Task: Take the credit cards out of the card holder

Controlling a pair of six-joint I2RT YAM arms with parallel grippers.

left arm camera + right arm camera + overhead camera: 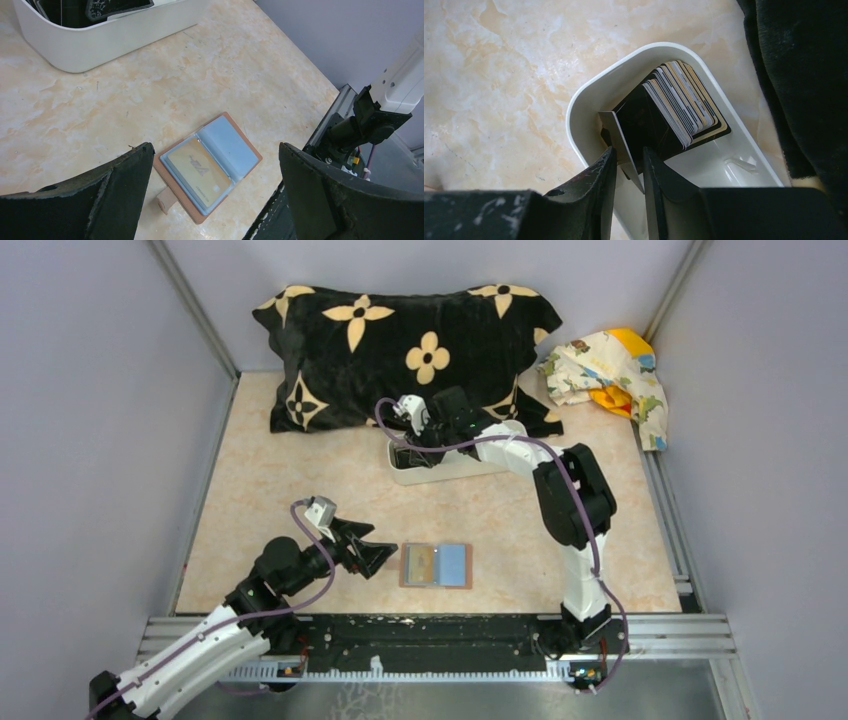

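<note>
One tan card [199, 171] sits in the left pocket of the open card holder [436, 565], which lies flat on the table [280, 490] at the near middle. The left fingers [125, 175] are spread wide just left of it. At the far side, the right fingers [599, 175] straddle a thin grey card [616, 134] standing in the white tray [584, 100], beside a stack of cards [679, 105].

Bright, soft and even from overhead in all three views. Faint, short shadow beside the card holder [207, 167]; deeper shade inside the white tray [704, 165]. Mild sheen on the marbled tabletop [300, 480]. Crisp on the credit cards [679, 105], edge by edge; soft on the near fingers [100, 200] of the left gripper [215, 152]. Hardly any detail in the black pillow [804, 75].
</note>
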